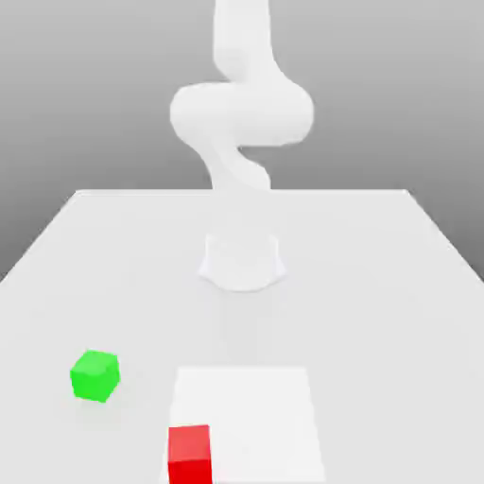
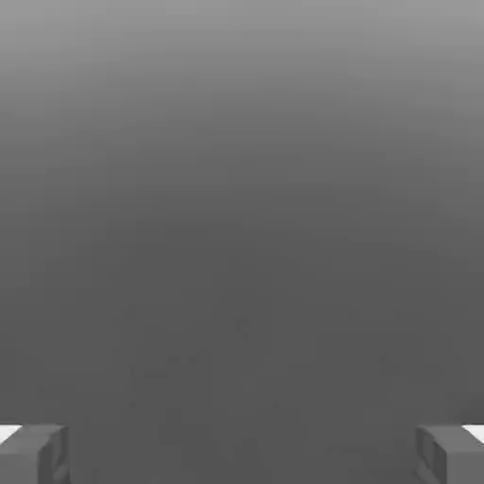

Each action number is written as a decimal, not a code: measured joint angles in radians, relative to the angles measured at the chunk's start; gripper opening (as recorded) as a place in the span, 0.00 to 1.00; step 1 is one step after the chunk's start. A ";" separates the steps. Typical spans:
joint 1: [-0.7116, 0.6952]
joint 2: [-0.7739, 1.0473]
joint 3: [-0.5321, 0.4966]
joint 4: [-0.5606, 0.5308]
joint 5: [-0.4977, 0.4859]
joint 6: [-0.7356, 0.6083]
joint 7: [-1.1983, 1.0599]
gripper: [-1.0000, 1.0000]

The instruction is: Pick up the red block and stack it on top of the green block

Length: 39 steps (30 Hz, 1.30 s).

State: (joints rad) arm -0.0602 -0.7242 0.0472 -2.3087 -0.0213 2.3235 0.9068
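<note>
The white table (image 1: 397,284) carries the white robot arm (image 1: 241,113), raised far back, w/ nothing held. The two-finger gripper (image 2: 242,454) is spread wide, its fingertips (image 2: 33,454) far apart. The flat white square patch (image 1: 260,416) lies near the front; the small matte red block (image 1: 190,454) sits on its corner, the small matte green block (image 1: 95,375) apart, toward exterior view's left. Judged step: approach not begun. Next: descend over red block, centre, close.

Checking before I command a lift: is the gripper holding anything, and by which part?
Nothing is held. The gripper is open and empty; the red block and green block sit apart on the table.
</note>
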 joint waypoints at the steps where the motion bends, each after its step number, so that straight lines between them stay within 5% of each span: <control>1: -0.025 0.033 0.020 -0.004 -0.010 0.010 0.047 0.50; 18: -0.312 0.553 0.229 -0.062 -0.209 0.166 0.810 0.50; 26: -0.349 0.783 0.225 -0.092 -0.237 0.247 1.121 0.50; 33: -0.349 0.955 0.217 -0.122 -0.139 0.337 1.299 0.50; 37: -0.315 1.086 0.170 -0.105 -0.183 0.440 1.360 0.50; 38: -0.300 1.121 0.151 -0.099 -0.201 0.468 1.373 0.00; 39: -0.300 1.121 0.151 -0.099 -0.201 0.468 1.373 0.00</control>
State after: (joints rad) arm -0.3600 0.3971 0.1984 -2.4076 -0.2218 2.7917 2.2799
